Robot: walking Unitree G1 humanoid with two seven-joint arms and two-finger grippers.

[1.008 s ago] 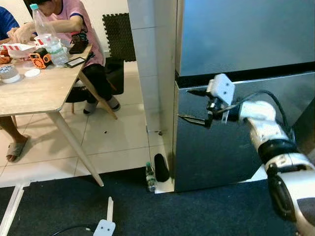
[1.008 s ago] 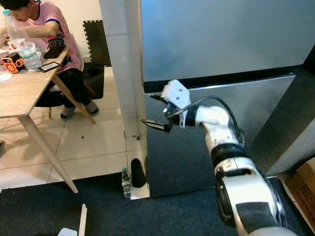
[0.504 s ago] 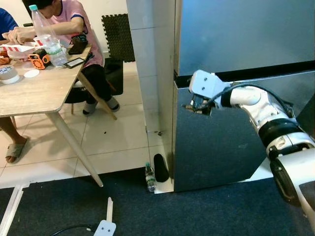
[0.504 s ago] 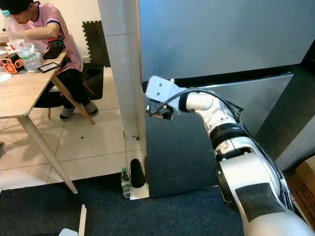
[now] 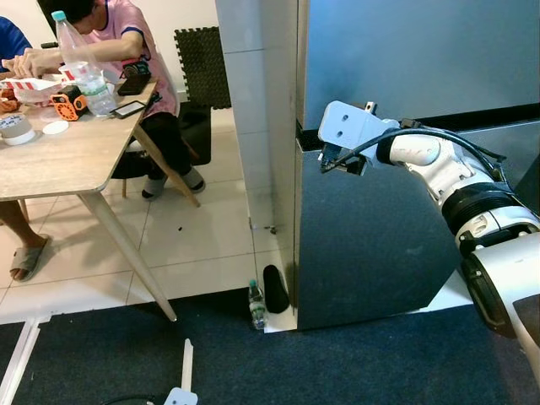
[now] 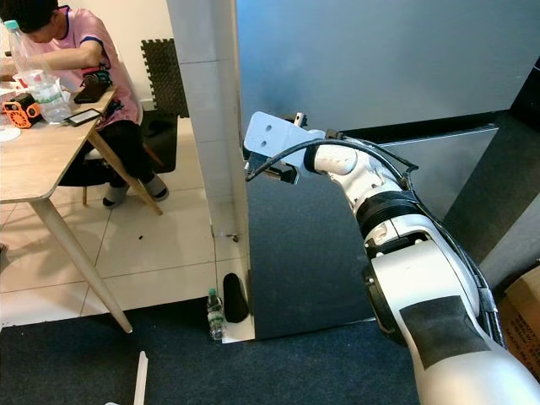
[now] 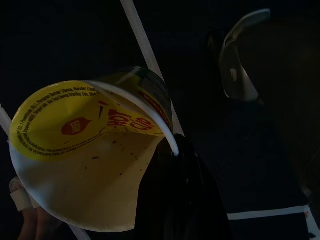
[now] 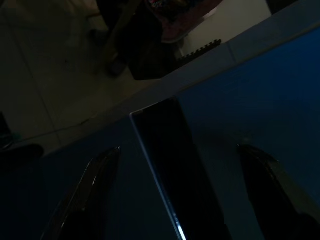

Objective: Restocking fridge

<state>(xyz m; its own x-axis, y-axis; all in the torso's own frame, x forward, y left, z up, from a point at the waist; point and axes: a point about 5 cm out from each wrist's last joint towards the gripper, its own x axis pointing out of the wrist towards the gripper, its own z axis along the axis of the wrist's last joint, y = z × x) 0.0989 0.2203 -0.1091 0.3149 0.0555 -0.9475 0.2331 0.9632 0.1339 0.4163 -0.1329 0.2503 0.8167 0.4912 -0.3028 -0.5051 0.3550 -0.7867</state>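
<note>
The fridge (image 5: 396,67) has a blue-grey upper door and a dark lower door (image 5: 371,245), with a black gap (image 8: 170,165) between them. My right gripper (image 5: 326,160) is raised at the fridge's left edge, level with that gap. It is open, and in the right wrist view its fingers (image 8: 92,190) stand on either side of the gap, holding nothing. In the dark left wrist view a white cup with a yellow lid (image 7: 85,150) sits close against a black finger (image 7: 175,200). My left gripper is shut on it, low over the dark mat.
A tiled pillar (image 5: 261,110) adjoins the fridge's left side. At its foot stand a small bottle (image 5: 257,304) and a black object (image 5: 276,288). A wooden table (image 5: 59,160) with seated people (image 5: 126,42) is at the left. A dark mat (image 5: 295,363) covers the near floor.
My right gripper has risen at the fridge's left edge, from in front of the lower door to the gap. Its wrist has turned.
</note>
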